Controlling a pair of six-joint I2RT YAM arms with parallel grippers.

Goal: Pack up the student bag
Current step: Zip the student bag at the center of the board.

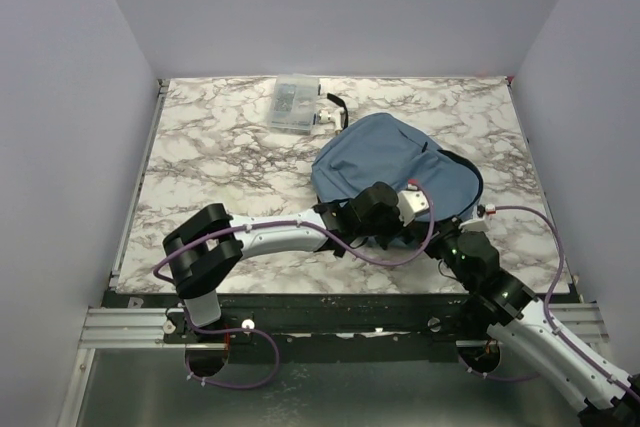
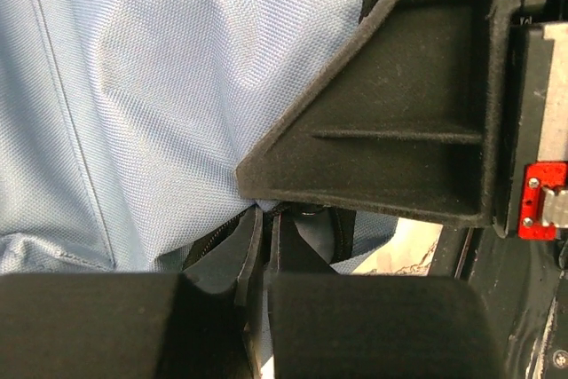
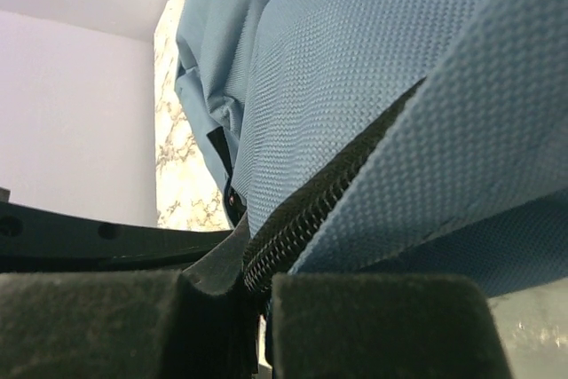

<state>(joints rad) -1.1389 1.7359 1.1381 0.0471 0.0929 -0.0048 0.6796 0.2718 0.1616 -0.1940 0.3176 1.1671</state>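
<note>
The left gripper (image 2: 259, 295) fills the near edge of its wrist view, its two black pads pressed together with a black-edged fold of the student bag (image 2: 151, 104) running down into the seam between them. Just to its right there is a large black body with a red part, which I take to be the other arm's wrist. The right gripper (image 3: 257, 308) is likewise closed tight, pinching the bag's black zip (image 3: 311, 215) where it meets the blue fabric. From above, the bag lies on the marble table (image 1: 220, 147), right of centre, with both wrists meeting at its near edge. A clear plastic box (image 1: 296, 104) sits at the far side, well apart from the grippers, with a black strap (image 1: 338, 105) just beside it.
</note>
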